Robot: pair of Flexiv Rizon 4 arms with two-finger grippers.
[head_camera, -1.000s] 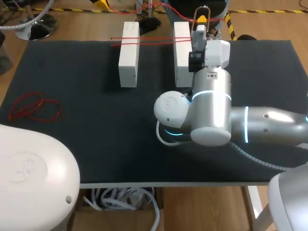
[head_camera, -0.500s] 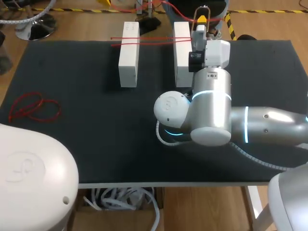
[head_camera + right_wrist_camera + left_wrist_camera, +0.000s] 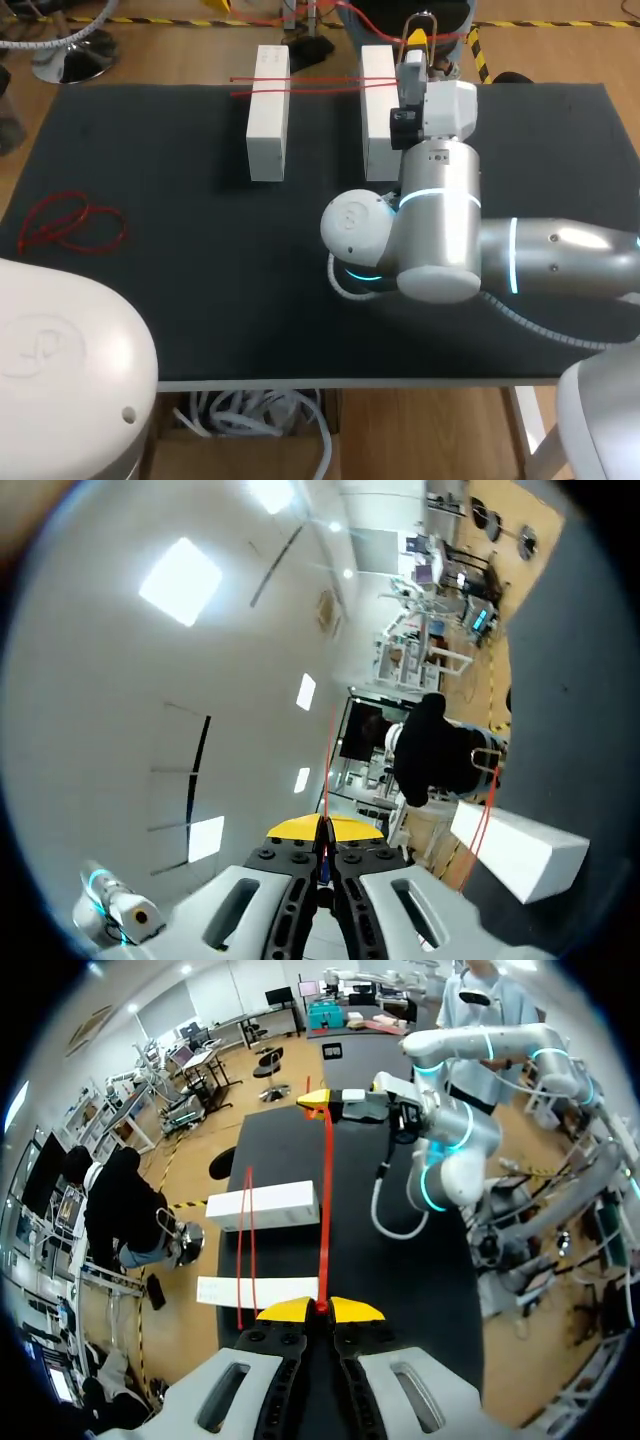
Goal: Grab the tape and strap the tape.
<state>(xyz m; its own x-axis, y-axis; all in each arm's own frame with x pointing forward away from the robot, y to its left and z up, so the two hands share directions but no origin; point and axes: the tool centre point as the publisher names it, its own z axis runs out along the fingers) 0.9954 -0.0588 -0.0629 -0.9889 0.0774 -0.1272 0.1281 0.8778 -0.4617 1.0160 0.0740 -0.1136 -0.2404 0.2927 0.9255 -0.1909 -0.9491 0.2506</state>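
Now, we have the red tape (image 3: 326, 1210) pinched at both ends. Our left hand (image 3: 320, 1310) is clenched on one end, our right hand (image 3: 323, 832) on the other, yellow tips pressed together with only the strand between. It runs slack and curved through the air near the two white blocks (image 3: 268, 110) on the worktop (image 3: 180, 300); whether it hangs squarely over them we cannot quite tell. To strap well, we should pull it taut and lower it level across both blocks.
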